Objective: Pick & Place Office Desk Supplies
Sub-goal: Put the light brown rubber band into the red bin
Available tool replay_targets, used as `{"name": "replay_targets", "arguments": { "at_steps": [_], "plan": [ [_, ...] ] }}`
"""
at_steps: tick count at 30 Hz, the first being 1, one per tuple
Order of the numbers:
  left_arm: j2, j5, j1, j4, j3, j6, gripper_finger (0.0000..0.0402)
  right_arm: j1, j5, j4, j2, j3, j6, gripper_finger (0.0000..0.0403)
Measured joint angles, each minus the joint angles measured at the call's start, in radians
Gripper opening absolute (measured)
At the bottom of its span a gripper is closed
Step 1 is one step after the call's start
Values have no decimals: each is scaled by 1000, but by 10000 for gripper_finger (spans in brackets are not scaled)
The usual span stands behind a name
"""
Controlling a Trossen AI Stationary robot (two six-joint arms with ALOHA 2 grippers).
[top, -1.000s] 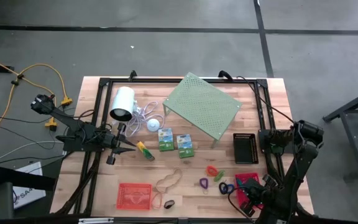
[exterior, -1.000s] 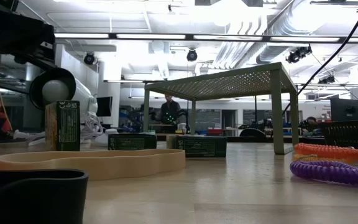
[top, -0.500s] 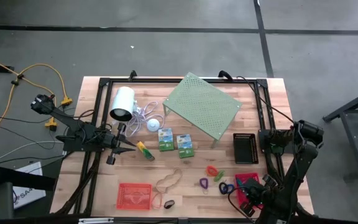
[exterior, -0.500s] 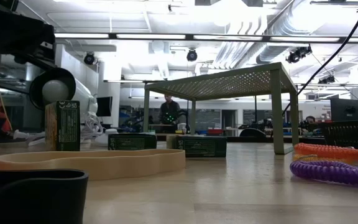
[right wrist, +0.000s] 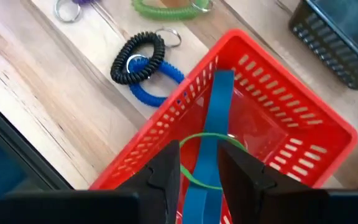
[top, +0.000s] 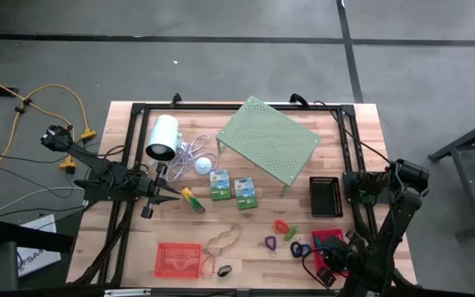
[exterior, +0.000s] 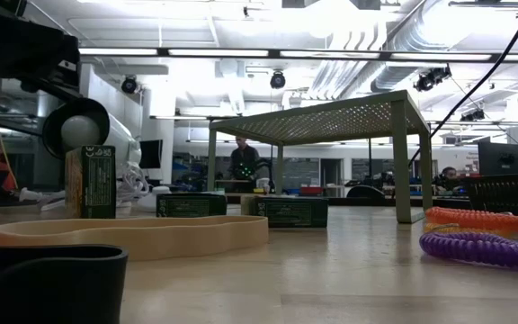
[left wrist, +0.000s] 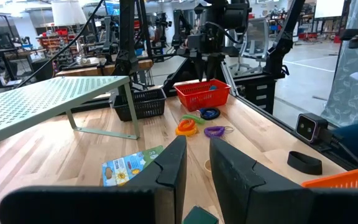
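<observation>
- Basket (right wrist: 291, 134), red, is sitting at the table's near right corner, directly under the right gripper (right wrist: 199, 163).
- Fingers are standing slightly parted, gripping nothing; a blue band (right wrist: 211, 127) and green loop (right wrist: 194, 177) are lying inside below.

Glossy red plastic basket (right wrist: 278, 124) — pale wood table (right wrist: 36, 81)

Left gripper (top: 171, 198) extended level, high at table's left, fingers narrowly parted; right gripper (right wrist: 199, 167) pointed downward, fingers apart.
</observation>
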Motion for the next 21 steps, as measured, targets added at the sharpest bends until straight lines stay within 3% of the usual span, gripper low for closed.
{"name": "replay_targets", "arguments": {
  "at_steps": [9,21],
  "plan": [
    [0,0,0,0,0,0,65,-91,74,90,0,0,-256,96],
    [0,0,0,0,0,0,65,-320,79,346,-1,0,-871,97]
  ]
}}
